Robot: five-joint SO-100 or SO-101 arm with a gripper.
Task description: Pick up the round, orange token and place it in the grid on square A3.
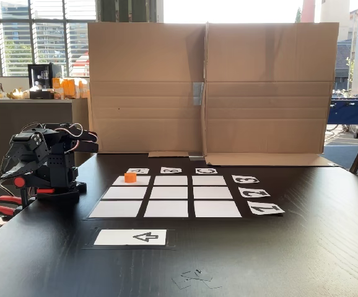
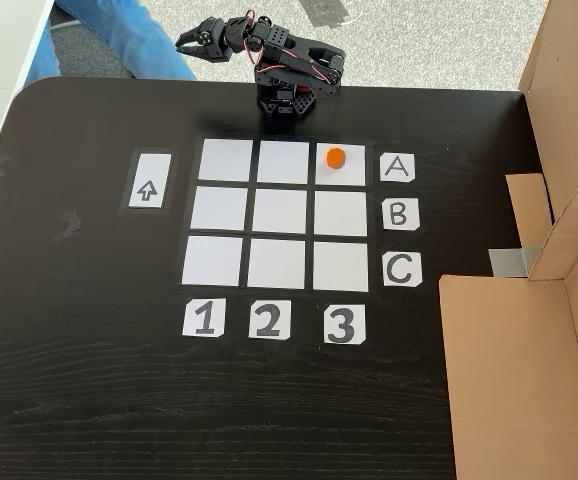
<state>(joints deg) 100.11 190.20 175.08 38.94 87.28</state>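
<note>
While the arm sits folded over its base at the counter's edge, the pincer hangs out past that edge, empty, with its jaws spread a little way apart in the view from above. In the low fixed view the pincer is a dark shape facing away from the grid and its jaws cannot be made out.

Well apart from the pincer, the token stands upright on square A3, the corner cell of the grid next to label A and in the column above label 3. It sits toward the far part of that cell from label 3. In the low view the token rests on the far-left cell of the grid. An arrow card lies beside the grid, on the side away from the letters. Cardboard walls the counter's side beyond the letter labels.
</note>
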